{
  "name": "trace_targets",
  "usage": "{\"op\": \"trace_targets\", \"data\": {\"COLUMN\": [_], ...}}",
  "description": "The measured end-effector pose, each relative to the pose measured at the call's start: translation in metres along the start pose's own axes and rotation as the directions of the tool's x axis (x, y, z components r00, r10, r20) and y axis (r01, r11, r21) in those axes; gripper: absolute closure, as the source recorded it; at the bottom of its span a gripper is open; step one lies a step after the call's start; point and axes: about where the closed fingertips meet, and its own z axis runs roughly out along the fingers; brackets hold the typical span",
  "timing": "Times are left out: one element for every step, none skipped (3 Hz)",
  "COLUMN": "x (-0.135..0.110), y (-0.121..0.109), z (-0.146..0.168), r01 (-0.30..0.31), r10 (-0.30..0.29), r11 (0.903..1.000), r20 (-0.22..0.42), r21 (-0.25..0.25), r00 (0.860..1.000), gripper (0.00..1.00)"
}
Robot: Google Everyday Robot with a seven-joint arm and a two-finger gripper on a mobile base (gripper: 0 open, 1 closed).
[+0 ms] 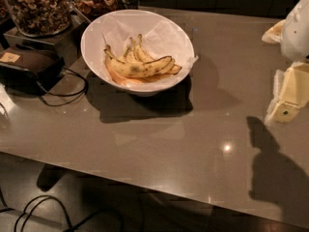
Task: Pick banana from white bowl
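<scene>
At far left a glass jar [36,6] of nuts is cut off by the top edge. The white bowl [91,40] stands beside it on the table [159,144], and the banana [140,68] lies across the shorter ones, hiding their lower parts. Well apart, at the right edge, the gripper [282,111] hangs partly out of view. It stands fully open.

Nothing readable for you; tag [9,57] on black box [35,65] illegible. Claw [285,108] at right edge over surface [159,144].

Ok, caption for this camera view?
Gripper hangs at right, apart from the banana in the white bowl.
</scene>
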Motion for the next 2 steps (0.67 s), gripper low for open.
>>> {"op": "trace_targets", "data": {"x": [0.0, -0.025], "y": [0.0, -0.005], "z": [0.0, -0.003], "r01": [0.0, 0.081], "r10": [0.0, -0.081], "r11": [1.0, 0.9954], "r20": [0.0, -0.002], "r21": [0.0, -0.051], "r00": [1.0, 0.997], "gripper": [0.0, 0.0]}}
